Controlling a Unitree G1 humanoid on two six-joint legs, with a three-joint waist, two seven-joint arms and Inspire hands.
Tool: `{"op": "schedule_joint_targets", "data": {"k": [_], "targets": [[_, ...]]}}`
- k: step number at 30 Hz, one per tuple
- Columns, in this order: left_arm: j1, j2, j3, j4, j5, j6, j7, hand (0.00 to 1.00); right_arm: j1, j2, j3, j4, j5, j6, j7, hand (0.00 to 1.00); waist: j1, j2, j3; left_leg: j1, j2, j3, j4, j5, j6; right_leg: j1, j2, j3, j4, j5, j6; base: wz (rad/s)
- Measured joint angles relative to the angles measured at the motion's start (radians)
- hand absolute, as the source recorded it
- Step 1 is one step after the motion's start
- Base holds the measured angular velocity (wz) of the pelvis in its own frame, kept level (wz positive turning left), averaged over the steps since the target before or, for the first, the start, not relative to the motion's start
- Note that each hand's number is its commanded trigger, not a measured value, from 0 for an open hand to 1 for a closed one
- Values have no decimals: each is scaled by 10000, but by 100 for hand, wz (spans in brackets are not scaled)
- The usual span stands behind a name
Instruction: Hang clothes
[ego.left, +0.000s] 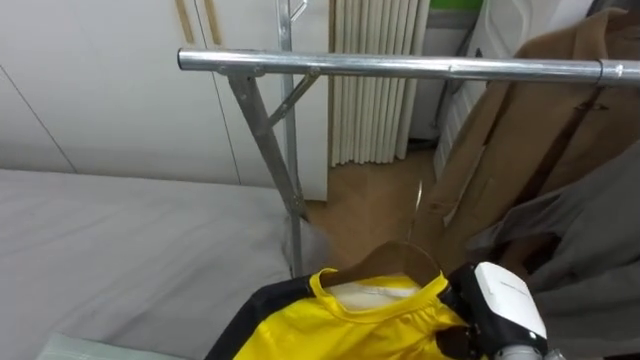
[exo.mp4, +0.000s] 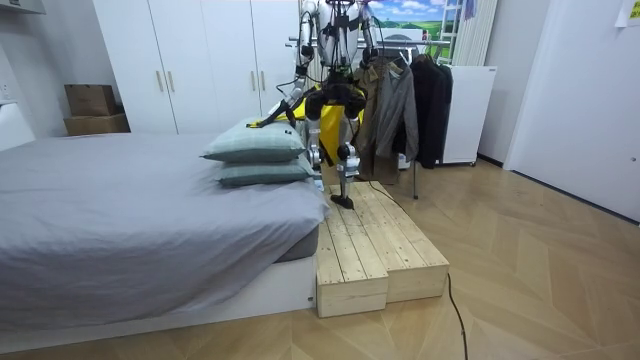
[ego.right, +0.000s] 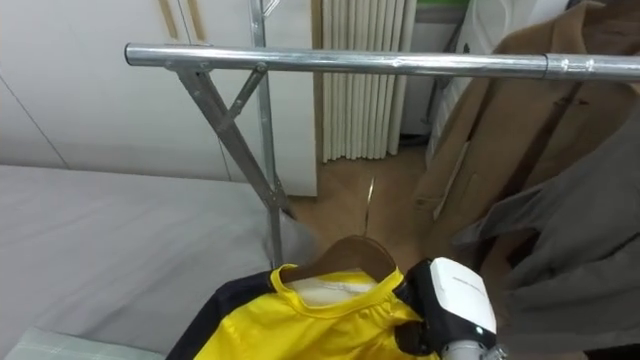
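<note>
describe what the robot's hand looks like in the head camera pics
The right hand, at the lower right of the eye views, has a smooth, glossy white shell with rounded corners over its back. Under the shell the hand's body is black, and a grey metal cuff sits at the wrist by the bottom edge.

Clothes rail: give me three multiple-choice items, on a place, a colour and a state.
1. The brown coat hangs: A) on the clothes rail, robot's right B) rail's left end C) a wall hook
2. Shirt on the wooden hanger: A) red B) yellow C) white
3. That shirt is: A) hung on the rail B) below the rail, unhung C) on a chair
A, coat drapes from the rail's right part; B, yellow fabric; B, hanger sits under the rail, shirt gripped by the right robot hand.
</note>
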Motion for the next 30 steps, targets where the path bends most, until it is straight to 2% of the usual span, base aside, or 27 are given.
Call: {"op": "schedule_joint_targets", "data": {"k": [9, 12, 21, 24, 26, 30], "targets": [[110, 25, -14, -1, 0, 21, 203, 0, 1, -100, -4, -604, -304, 22, -38, 100, -203, -135, 5, 6, 36, -68, -51, -13, -17, 120, 41, 137, -228, 16, -45, 1], [166, 26, -21, -1, 0, 23, 312, 0, 0, -107, -71, -898, -274, 129, -54, 100, -207, -162, 2, 71, 38, -57, -106, -14, -18, 130, 10, 17, -249, 47, -90, -1], [213, 27, -22, 83, 10, 15, 502, 0, -49, -208, -461, -1347, -312, 105, -259, 100, -204, -161, 2, 184, 101, -86, -146, -33, -59, 298, 6, -163, -404, 107, -189, 1], [214, 39, -16, 83, 19, 15, 486, 0, -55, -384, -478, -1718, -473, 79, -258, 100, -191, -160, 1, 215, 123, -85, -148, -45, -78, 317, 27, -189, -408, 114, -211, 0], [250, 43, -38, 88, 11, 12, 485, 0, -162, -469, -498, -1832, -333, 41, -262, 100, -185, -160, 1, 251, 129, -91, -148, -50, -89, 358, 42, -114, -411, 117, -218, -2], [408, 56, -35, 89, 6, -230, 477, 0, -258, -679, -754, -2032, 924, -44, -262, 100, -161, -161, 2, 363, 128, -92, -172, -65, -96, 471, 63, -57, -411, 44, -186, 0]]}}
